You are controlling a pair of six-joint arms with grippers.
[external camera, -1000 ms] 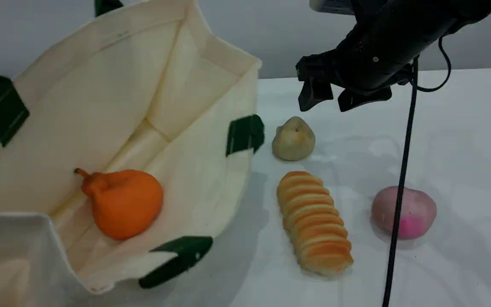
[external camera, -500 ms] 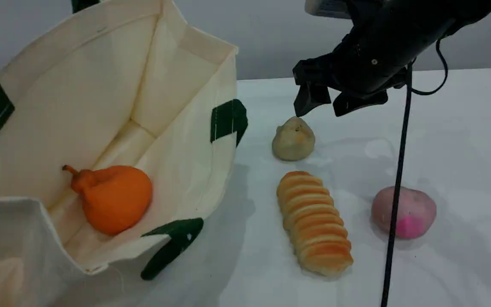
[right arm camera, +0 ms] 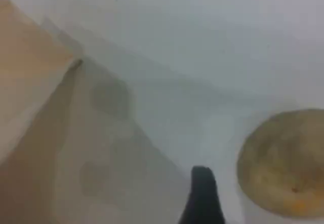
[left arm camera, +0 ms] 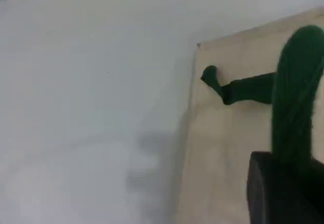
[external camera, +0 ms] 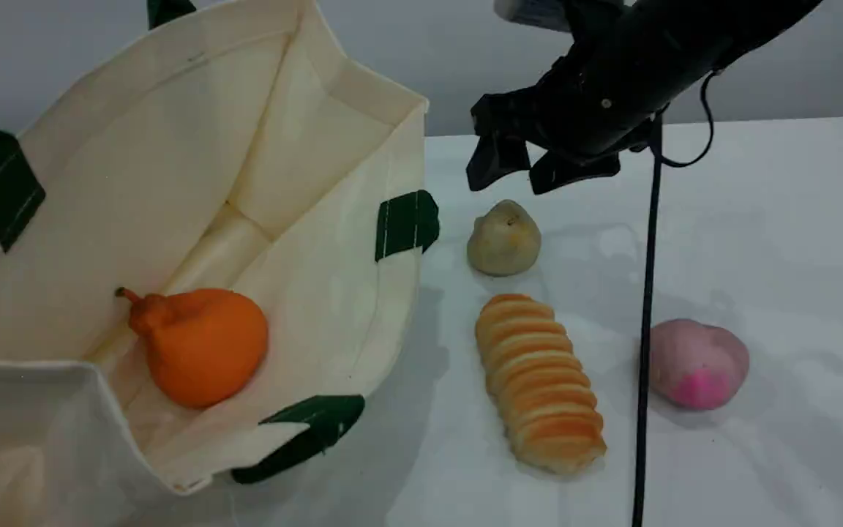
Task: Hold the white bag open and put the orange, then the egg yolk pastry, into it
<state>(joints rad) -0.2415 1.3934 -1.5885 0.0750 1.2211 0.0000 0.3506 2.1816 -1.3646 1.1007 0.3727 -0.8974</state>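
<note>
The white bag (external camera: 195,146) stands open at the left, and the orange (external camera: 198,344) lies on its floor. In the left wrist view my left gripper (left arm camera: 283,183) is shut on the bag's green strap handle (left arm camera: 296,97), with the cream canvas (left arm camera: 228,148) below it; this gripper is out of the scene view. The egg yolk pastry (external camera: 503,238) sits on the table just right of the bag. My right gripper (external camera: 531,170) hangs open and empty a little above and behind it. In the right wrist view the pastry (right arm camera: 283,163) lies right of one dark fingertip (right arm camera: 202,196).
A ribbed orange-striped loaf (external camera: 538,380) lies in front of the pastry. A pink-mauve lump (external camera: 696,362) sits to its right. A black cable (external camera: 645,329) hangs from the right arm down between them. The white table (external camera: 795,219) runs on to the right.
My right gripper has moved left, still open, and now hangs over the pastry's left side. The bag swayed left and back, the orange shifting with it.
</note>
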